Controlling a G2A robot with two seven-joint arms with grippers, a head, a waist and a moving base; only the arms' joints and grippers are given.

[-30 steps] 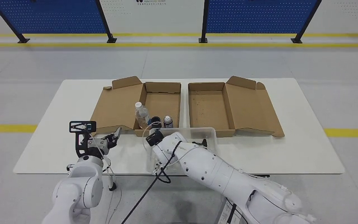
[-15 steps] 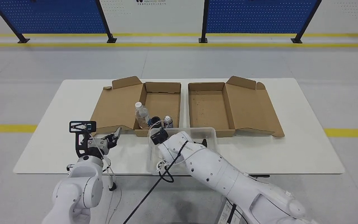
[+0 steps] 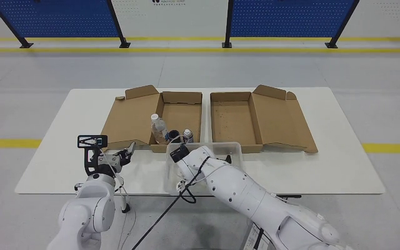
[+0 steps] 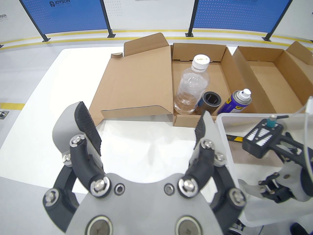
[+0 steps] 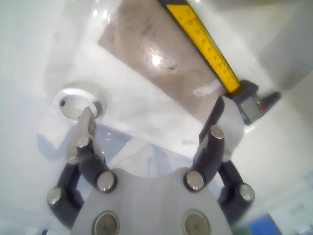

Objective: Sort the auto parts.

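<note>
Gripper [image 5: 152, 105] spread wide, low inside the clear bin [image 5: 29, 37], holding nothing.
I'd best centre over the caliper [image 5: 203, 47] just beside one finger before closing.

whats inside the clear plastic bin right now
A yellow-scaled digital caliper, a silver ring-shaped part and the open right gripper. A flat brown piece lies on the bin floor.
</note>
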